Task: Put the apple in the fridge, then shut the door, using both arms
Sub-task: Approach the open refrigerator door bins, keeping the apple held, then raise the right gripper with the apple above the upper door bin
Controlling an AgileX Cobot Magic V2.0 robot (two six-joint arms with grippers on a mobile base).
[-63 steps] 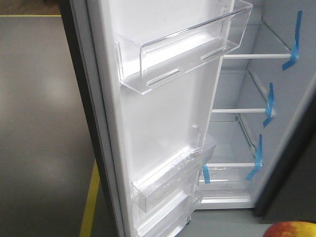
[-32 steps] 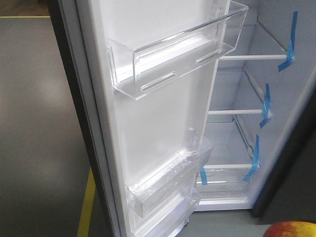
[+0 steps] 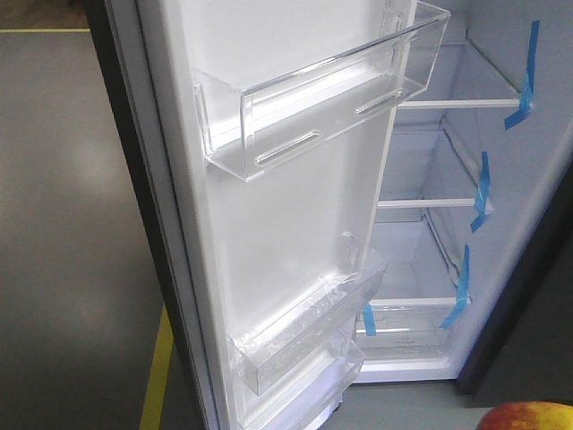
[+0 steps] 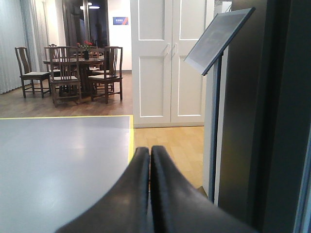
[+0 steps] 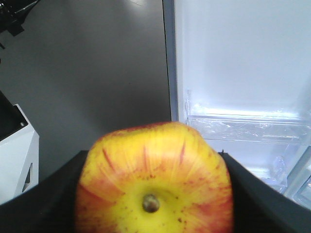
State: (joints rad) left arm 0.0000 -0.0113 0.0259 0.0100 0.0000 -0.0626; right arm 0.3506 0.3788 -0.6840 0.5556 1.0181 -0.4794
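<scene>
No text can be read in any view. In the left wrist view, a small blue wall sign (image 4: 121, 20) at eleven o'clock carries marks too small to read. The tilted display board (image 4: 218, 39) at one o'clock shows only a grey face.

"What's over beyond the grey floor (image 4: 58, 160)?"

"A yellow line (image 4: 130, 141) runs along its edge. After that it's pale wood flooring (image 4: 170, 143) up to white double doors (image 4: 170, 63). Just right of them a dark slanted sign panel (image 4: 216, 39) stands on a thin post (image 4: 214, 131)."

"And farther back?"

"A dark wooden dining table (image 4: 73, 61) ringed with chairs (image 4: 109, 68), with red flowers (image 4: 86, 45) on top and pale curtains (image 4: 12, 43) at the left. Closer in, the grey floor is bare."
</scene>
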